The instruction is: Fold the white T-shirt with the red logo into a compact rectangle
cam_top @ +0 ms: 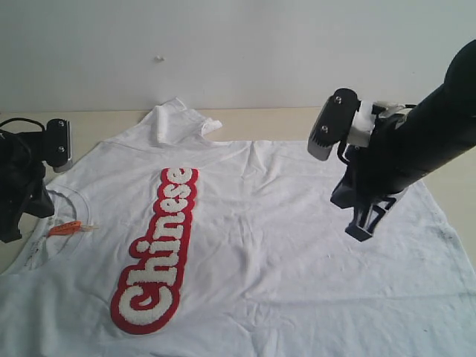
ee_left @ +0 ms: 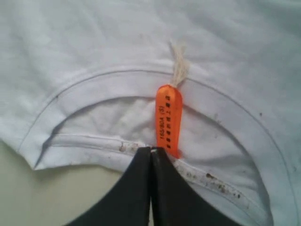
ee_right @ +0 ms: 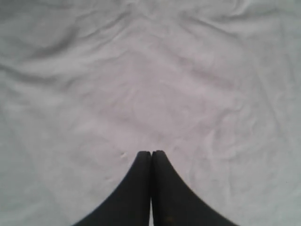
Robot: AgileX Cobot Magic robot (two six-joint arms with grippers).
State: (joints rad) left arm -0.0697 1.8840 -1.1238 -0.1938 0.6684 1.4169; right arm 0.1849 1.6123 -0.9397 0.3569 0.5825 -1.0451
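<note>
White tee (cam_top: pixel 282 245) lies flat on the bench (cam_top: pixel 260 119), logo (cam_top: pixel 158 249) up, collar (ee_left: pixel 117 80) left; left tool (ee_left: pixel 151 150) shut, empty, over the collar; right tool (ee_right: pixel 151 153) shut, empty, over the tee's right. Open both, then pinch one edge evenly

From my end the backdrop is just a plain off-white wall (cam_top: pixel 245 44), with one tiny pale speck (cam_top: pixel 158 58) on it, over towards the left. Below that sits a light beige table (cam_top: pixel 268 114) with a matte top, and its far edge meets the wall in a straight line. The lighting looks soft and even on my feed, slightly cool, with only faint shadows.
</note>
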